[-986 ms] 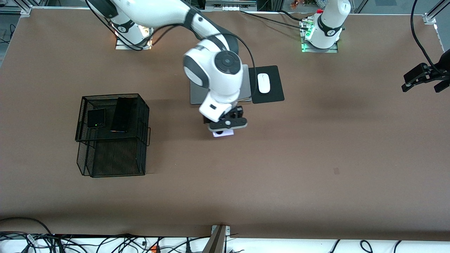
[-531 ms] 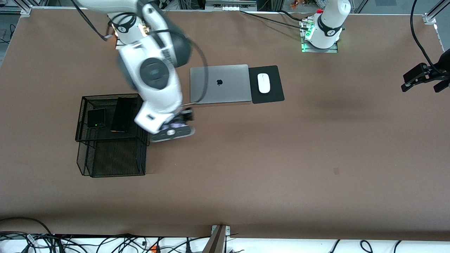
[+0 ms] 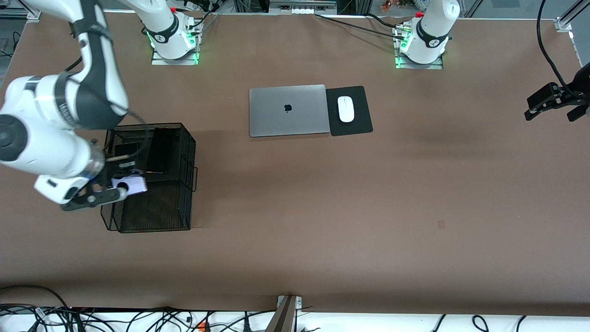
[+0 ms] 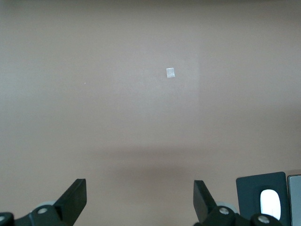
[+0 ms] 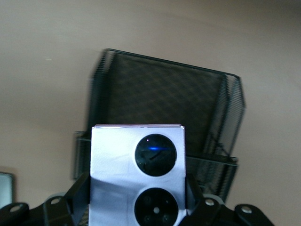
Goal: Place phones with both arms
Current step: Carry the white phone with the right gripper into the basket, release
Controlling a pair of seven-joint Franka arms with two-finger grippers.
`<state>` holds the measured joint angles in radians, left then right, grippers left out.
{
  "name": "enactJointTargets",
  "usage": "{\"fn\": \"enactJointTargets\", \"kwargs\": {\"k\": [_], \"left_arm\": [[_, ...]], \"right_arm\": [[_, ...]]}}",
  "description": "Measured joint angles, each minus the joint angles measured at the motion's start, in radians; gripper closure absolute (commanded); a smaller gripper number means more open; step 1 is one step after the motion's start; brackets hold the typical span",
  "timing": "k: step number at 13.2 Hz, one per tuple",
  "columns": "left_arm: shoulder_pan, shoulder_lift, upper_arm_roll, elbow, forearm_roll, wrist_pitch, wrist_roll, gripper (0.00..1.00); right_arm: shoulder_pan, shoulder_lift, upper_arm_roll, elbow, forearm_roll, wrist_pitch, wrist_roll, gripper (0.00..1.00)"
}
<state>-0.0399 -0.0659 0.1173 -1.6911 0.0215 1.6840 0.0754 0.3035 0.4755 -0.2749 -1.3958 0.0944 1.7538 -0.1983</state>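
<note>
while the right gripper (image 3: 120, 183) hangs over the black mesh basket (image 3: 184, 152), its fingers clamp the lilac-white phone (image 5: 136, 175). two black phones (image 3: 159, 150) lie on the basket's upper tier. the left gripper (image 4: 139, 197) waits with fingers spread wide above bare table (image 3: 368, 207), off toward the left arm's end.

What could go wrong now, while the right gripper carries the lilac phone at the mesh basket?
1. The right gripper holds the lilac-white phone only by its edges above the black mesh basket; it may slip out.
2. The small black phone and long black phone already lie in the upper tier; a drop there could hit them.
3. The gripper is close to the basket's rim and could catch it.
</note>
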Motion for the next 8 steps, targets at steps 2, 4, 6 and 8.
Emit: {"fn": "enactJointTargets", "kwargs": {"k": [2,4,6,8], "left_arm": [[0.0,0.0,0.0,0.0,0.0,0.0,0.0,0.0],[0.0,0.0,0.0,0.0,0.0,0.0,0.0,0.0],[0.0,0.0,0.0,0.0,0.0,0.0,0.0,0.0],[0.0,0.0,-0.002,0.0,0.0,0.0,0.0,0.0]], "right_arm": [[-0.038,0.051,-0.011,-0.008,0.044,0.047,-0.017,0.95],[-0.051,0.112,-0.011,-0.006,0.058,0.142,-0.017,0.95],[-0.052,0.16,-0.011,-0.003,0.074,0.21,-0.017,0.95],[-0.051,0.196,-0.009,-0.002,0.105,0.253,-0.016,0.95]]}}
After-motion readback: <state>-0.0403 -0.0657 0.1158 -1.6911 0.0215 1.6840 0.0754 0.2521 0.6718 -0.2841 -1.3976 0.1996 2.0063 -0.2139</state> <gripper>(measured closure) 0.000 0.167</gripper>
